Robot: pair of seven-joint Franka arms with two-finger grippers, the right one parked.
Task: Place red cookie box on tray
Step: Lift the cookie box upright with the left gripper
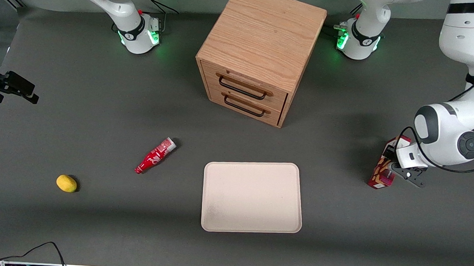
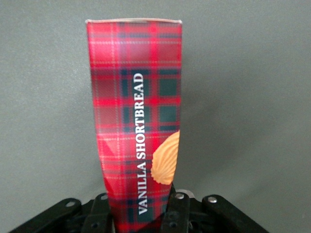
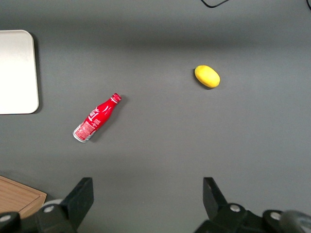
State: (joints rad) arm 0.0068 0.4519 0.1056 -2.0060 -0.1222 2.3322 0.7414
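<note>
Nearest the front camera, the tray (image 1: 252, 197) lies flat on the bench (image 1: 100, 113), close to the bench's front edge and about midway along it; nothing rests on it. A yellow lemon-like fruit (image 1: 67, 183) sits at a similar depth, well toward the parked arm's end. Slightly farther from the camera, a small red bottle (image 1: 155, 155) lies on its side between the fruit and the tray, apart from both.

Toward the working arm's end of the bench, the red cookie box (image 1: 383, 169) is well apart from the tray. The gripper (image 1: 395, 167) is closed around its middle: in the left wrist view the fingers (image 2: 176, 208) press against the carton's two sides, and the box (image 2: 137, 116) extends away from the gripper (image 2: 140, 221), tartan face and "VANILLA SHORTBREAD" lettering visible. Whether the box touches the bench cannot be told.

Farthest from the camera, a wooden drawer cabinet (image 1: 261, 49) stands mid-bench, both drawers shut, fronts facing the tray.
</note>
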